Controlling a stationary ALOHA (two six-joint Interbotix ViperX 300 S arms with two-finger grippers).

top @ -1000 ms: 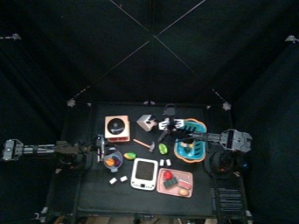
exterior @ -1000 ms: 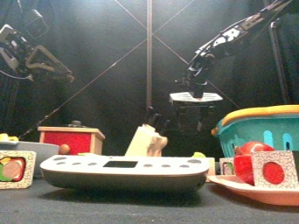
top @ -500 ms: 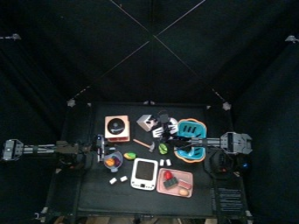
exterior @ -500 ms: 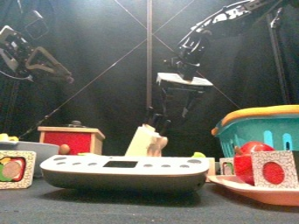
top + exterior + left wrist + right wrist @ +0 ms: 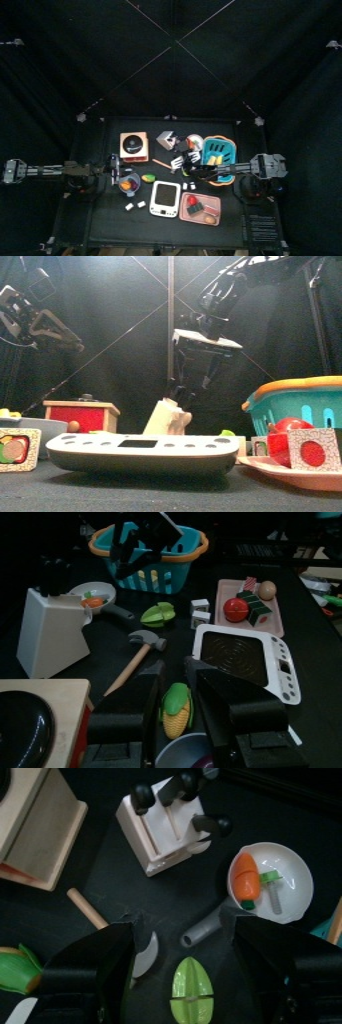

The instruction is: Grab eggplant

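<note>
nothing of the task is done yet, as far as i can judge: neither of my grippers has anything in it, and the whole grab is left. the eggplant seems to be the purple piece in the grey bowl near my left gripper.

my right gripper [image 5: 191, 381] hangs above the table's middle with its fingers [image 5: 94, 968] spread wide and touching nothing. under the gap between them lie a green slice [image 5: 194, 980] and the handle of the white pan [image 5: 274, 878] that holds a carrot [image 5: 246, 878]; the knife block [image 5: 167, 828] stands beyond the fingertips.

my left gripper [image 5: 181, 687] is partly open and empty. it hovers over a corn cob [image 5: 177, 707] that lies under its fingers, and the hammer [image 5: 140, 652] is just ahead of them.
</note>
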